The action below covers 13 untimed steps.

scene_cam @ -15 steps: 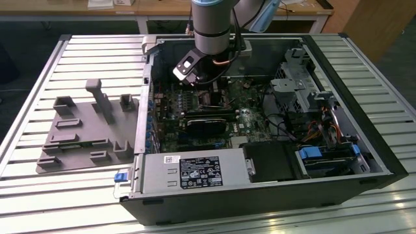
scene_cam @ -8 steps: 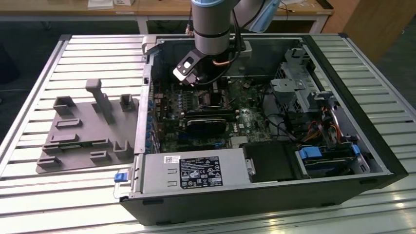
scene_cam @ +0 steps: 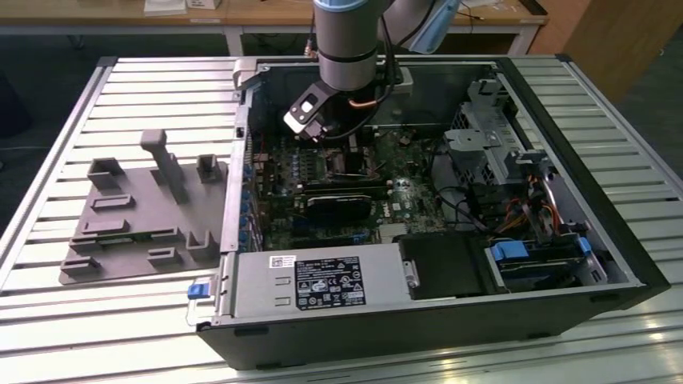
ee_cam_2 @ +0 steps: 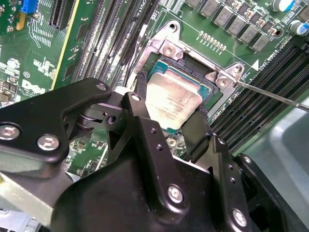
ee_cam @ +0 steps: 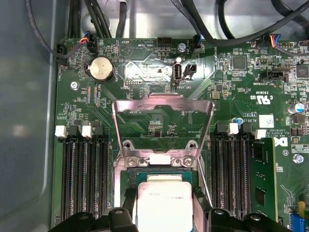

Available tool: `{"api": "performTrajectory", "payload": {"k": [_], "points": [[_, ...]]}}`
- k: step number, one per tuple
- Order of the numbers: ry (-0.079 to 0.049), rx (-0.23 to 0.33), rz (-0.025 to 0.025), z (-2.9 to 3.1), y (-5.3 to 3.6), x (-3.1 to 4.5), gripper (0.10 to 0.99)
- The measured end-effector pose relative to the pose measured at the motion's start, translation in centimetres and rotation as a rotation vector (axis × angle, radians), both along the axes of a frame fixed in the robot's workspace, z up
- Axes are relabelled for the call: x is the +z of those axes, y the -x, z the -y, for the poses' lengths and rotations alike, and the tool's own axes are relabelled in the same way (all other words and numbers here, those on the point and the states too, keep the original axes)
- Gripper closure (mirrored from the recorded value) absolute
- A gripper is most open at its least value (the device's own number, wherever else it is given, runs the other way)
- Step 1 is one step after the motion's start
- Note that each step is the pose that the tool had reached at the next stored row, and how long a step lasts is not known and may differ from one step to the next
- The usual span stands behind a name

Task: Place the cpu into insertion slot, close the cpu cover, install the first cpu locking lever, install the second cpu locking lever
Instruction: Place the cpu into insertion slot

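Hand (ee_cam_2: pixel 168 110): closed on the cpu (ee_cam_2: pixel 174 94), your two fingers (ee_cam_2: pixel 200 123) set against opposite edges of the chip. Cpu: sat in the insertion slot (ee_cam_2: pixel 189 62), metal top up, in both wrist views. Cpu cover (ee_cam: pixel 145 102): stood raised off the socket, hinged open. Locking lever (ee_cam_2: pixel 270 94): thin wire, standing out to one side of the socket. Motherboard (ee_cam: pixel 231 96): you worked inside an open computer case (scene_cam: pixel 609 264) lying on the slatted bench (scene_cam: pixel 64 336).

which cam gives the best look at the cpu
Second wrist view: the cpu shows almost its whole silver top, clamped in the gripper. First wrist view: its near edge runs out of frame. Exterior view: the arm stands in front of it.
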<state>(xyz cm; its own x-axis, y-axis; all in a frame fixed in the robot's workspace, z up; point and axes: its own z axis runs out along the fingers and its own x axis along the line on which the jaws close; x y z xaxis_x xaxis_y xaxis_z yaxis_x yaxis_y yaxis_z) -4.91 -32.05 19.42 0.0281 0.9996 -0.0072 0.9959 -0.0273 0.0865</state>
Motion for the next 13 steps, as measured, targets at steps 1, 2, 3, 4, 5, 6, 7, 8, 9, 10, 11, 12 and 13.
{"api": "performTrajectory", "payload": {"k": [1,2,3,4,5,6,7,8,9,10,11,12,13], "points": [[0.0,0.0,0.0001,0.0,0.0,-0.03,0.545],[0.0,0.0,0.0,0.0,0.0,-0.05,0.545],[0.0,0.0,-0.0001,0.0,0.01,-0.08,0.545],[0.0,0.0,-0.0001,0.0,0.01,-0.09,0.545],[0.0,0.0,-0.0001,0.0,0.01,-0.09,0.545],[0.0,0.0,-0.0001,0.0,0.01,-0.1,0.545],[0.0,0.0,-0.0001,0.0,0.01,-0.1,0.545],[0.0,0.0,0.0,0.0,0.01,-0.1,0.545],[0.0,0.0,0.0,0.0,0.01,-0.11,0.545],[0.0,0.0,0.0001,-0.01,0.0,-0.11,0.537],[0.0,0.0,0.0001,-0.01,0.0,-0.11,0.537],[0.0,0.0,0.0,-0.01,0.01,-0.11,0.537],[0.0,0.0,0.0,0.0,0.01,-0.11,0.475]]}}
